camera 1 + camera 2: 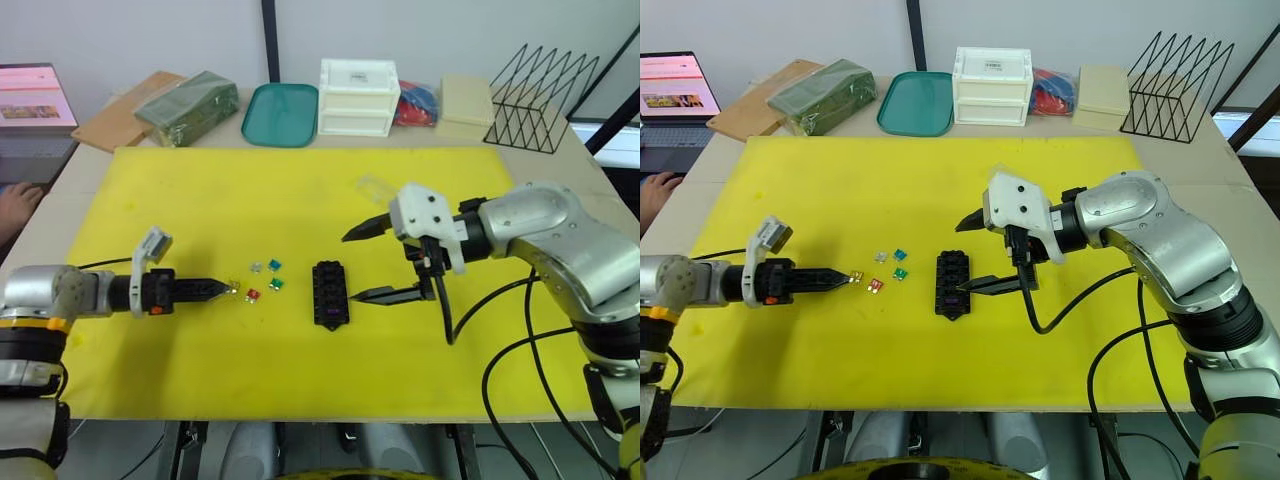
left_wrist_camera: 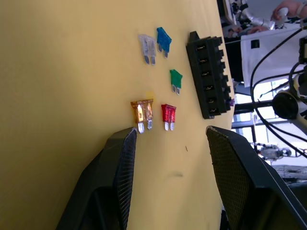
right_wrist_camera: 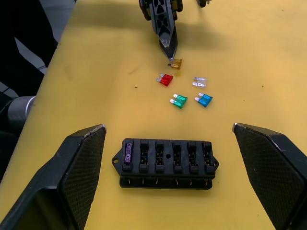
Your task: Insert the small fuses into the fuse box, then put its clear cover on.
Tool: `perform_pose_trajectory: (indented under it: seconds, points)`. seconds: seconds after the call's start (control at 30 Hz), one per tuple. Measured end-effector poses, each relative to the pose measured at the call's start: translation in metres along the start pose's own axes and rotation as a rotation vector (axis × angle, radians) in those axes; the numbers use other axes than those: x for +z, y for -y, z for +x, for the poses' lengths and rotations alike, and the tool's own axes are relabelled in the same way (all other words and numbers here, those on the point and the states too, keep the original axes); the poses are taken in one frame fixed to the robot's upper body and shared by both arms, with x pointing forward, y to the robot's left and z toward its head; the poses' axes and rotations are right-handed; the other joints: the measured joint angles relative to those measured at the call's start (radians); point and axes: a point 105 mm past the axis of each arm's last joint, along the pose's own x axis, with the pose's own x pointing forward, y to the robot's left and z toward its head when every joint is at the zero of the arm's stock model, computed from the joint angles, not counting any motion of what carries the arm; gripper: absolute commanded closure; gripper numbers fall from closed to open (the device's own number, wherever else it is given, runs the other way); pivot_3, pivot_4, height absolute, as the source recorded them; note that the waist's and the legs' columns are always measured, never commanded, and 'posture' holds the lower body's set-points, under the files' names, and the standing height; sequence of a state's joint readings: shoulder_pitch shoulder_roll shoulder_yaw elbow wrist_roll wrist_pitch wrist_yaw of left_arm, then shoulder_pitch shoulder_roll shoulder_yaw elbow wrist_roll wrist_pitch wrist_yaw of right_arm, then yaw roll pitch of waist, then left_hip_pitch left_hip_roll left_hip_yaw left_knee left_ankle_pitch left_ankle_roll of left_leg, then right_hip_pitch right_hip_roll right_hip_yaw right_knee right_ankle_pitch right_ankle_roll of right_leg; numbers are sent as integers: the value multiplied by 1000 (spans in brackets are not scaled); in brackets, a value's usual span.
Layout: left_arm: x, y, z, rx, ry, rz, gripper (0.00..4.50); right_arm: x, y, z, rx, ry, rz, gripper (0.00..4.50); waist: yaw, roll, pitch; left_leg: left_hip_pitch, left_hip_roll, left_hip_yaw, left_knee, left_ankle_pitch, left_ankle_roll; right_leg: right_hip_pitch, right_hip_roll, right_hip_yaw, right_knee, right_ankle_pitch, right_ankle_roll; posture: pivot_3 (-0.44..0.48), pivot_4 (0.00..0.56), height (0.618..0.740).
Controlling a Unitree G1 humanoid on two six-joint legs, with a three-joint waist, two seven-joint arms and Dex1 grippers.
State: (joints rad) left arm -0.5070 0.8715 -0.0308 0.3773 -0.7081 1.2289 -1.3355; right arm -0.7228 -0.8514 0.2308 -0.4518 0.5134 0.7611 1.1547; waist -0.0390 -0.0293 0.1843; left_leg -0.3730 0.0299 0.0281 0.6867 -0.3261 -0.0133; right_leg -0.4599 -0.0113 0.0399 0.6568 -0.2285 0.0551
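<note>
Fuses lie loose on the yellow mat (image 1: 300, 370) covering the table: yellow fuse (image 2: 142, 111), red fuse (image 2: 168, 114), green fuse (image 2: 175, 78), teal fuse (image 2: 163, 39) and grey fuse (image 2: 147, 46). Right of them sits the black fuse box (image 3: 166, 162), a purple fuse (image 3: 128, 155) seated in its end slot. The left gripper (image 2: 170, 167), jaws spread, points at the yellow fuse; the right gripper (image 3: 168, 191) hovers at the box, jaws wide apart.

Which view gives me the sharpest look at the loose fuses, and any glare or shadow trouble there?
Left wrist view: the small coloured plastic blade fuses are crisp on the yellow mat, with no glare on them; bright, washed-out window only beyond the black slotted fuse box. Eye views: fuses tiny, lighting even.
</note>
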Motion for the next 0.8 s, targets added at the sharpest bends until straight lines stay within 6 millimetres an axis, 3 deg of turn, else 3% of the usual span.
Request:
perform_pose_trajectory:
  seconds: [0.47,0.57,0.73,0.8]
  points:
    - [4,-4,11,4,-12,22,2014,2,-3,2,-11,-12,-1,0,21,0,0,0,0,0,6,0,0,1,0,0,5,0,0,0,150,740]
    - [4,-6,13,9,-6,23,2617,2,-2,2,-15,-12,0,0,23,0,0,0,0,0,7,0,0,1,0,0,5,0,0,0,150,740]
    - [4,-10,19,23,-2,22,4320,2,-2,2,-16,-13,0,0,24,0,0,0,0,0,9,0,0,1,0,0,6,0,0,0,150,740]
    - [4,-11,20,20,0,20,4479,2,-2,2,-16,-13,0,0,24,1,-1,0,0,0,9,0,0,1,0,0,6,0,0,0,150,740]
